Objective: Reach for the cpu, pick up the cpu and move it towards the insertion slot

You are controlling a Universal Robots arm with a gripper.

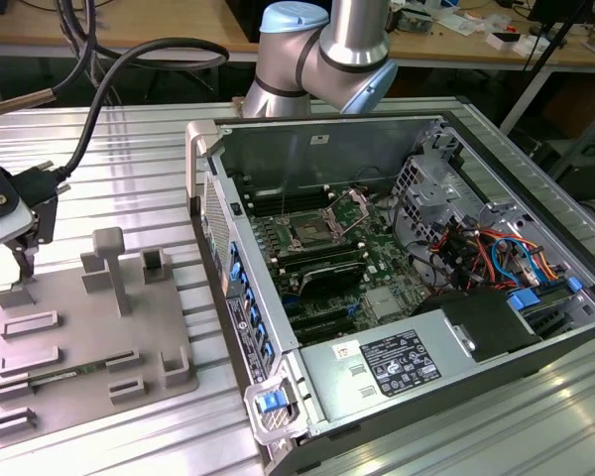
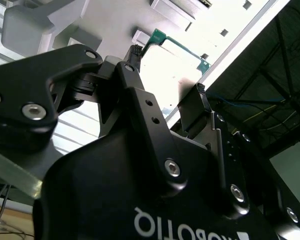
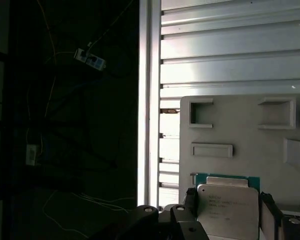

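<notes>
— Ribbed metal table [image 1: 129, 139], an open case [image 1: 317, 149] on it, and a grey tray [image 1: 84, 332] beside the case, on the exterior view's left of it. Where is the work?

— At the tray's end farthest from the case. The gripper [image 1: 24, 260] is low over that end, and in both wrist views it sits astride the cpu [image 3: 227, 210].

— Clamped, or only straddling?

— Clamped, as far as I can read it. In the first wrist view a pad [image 3: 191, 202] lies against each of two opposite edges of the cpu's green rim, with no gap showing. The cpu looks level with the tray. Whether it is off the tray yet I cannot tell.

— Which step, then?

— I judge the reach is done, the pick-up is in hand, and the carry is not begun. The slot [image 1: 310, 234] is deep inside the case, well apart from the cpu.

— What does the move ask for?

— A straight rise with the cpu kept flat, I'd say, because raised blocks [image 1: 109, 260] stand on the tray between the cpu and the case. Then it needs enough height to clear the case's near wall [image 1: 210, 213].

— And room?

— There is bare table between the tray and the case, with only the arm's own cable [image 1: 99, 99] trailing above it. It is tighter inside the case, where memory slots [image 1: 322, 260] lie just beside the slot and wires [image 1: 466, 248] are nearby. On the side away from the case, the table's edge [image 3: 149, 125] runs just beside the tray, so a slip there could send the cpu off the table.
</notes>
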